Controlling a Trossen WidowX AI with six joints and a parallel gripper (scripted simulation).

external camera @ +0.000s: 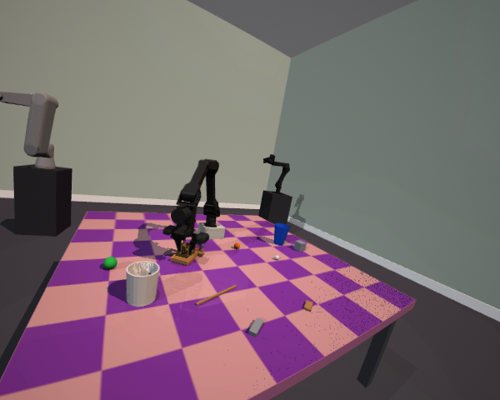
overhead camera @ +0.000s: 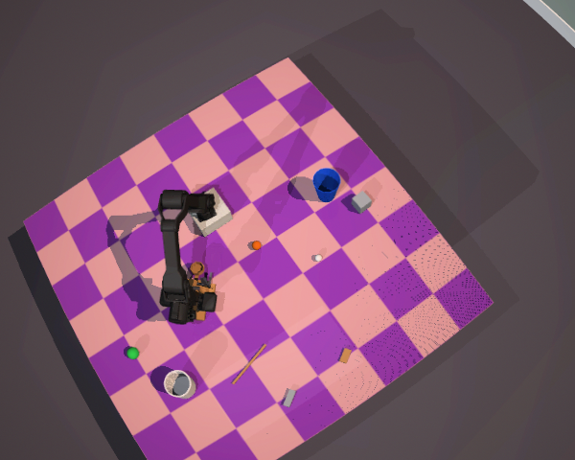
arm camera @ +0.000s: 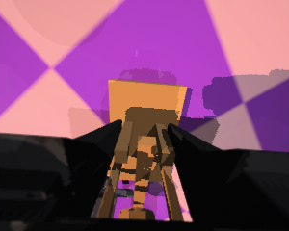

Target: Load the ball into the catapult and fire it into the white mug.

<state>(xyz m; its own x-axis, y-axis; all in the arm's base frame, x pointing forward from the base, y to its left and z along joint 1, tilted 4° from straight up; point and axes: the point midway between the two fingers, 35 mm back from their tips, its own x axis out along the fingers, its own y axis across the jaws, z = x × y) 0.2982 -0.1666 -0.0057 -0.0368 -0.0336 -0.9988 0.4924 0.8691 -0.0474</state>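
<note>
The wooden catapult [overhead camera: 200, 315] [external camera: 182, 259] [arm camera: 144, 93] stands upright on the table below the arm. My gripper [external camera: 188, 246] [arm camera: 144, 125] points down and is shut on the catapult's frame, one finger against each side. The catapult's round cup [overhead camera: 196, 267] [arm camera: 136, 213] shows no ball. The white mug [overhead camera: 170, 383] [external camera: 141, 287] stands upright in front of the catapult's base end. An orange ball [overhead camera: 256, 244] [external camera: 236, 246], a small white ball [overhead camera: 318, 257] [external camera: 277, 257] and a green ball [overhead camera: 132, 352] [external camera: 109, 262] lie apart on the table. The arm hides much of the catapult in the top view.
A blue cup [overhead camera: 327, 195] [external camera: 280, 234] and a grey cube [overhead camera: 361, 201] [external camera: 299, 246] stand at the far right. A thin stick [overhead camera: 249, 363] [external camera: 216, 295], a grey block [overhead camera: 289, 397] [external camera: 256, 327] and an orange-brown block [overhead camera: 345, 355] [external camera: 307, 305] lie right of the mug.
</note>
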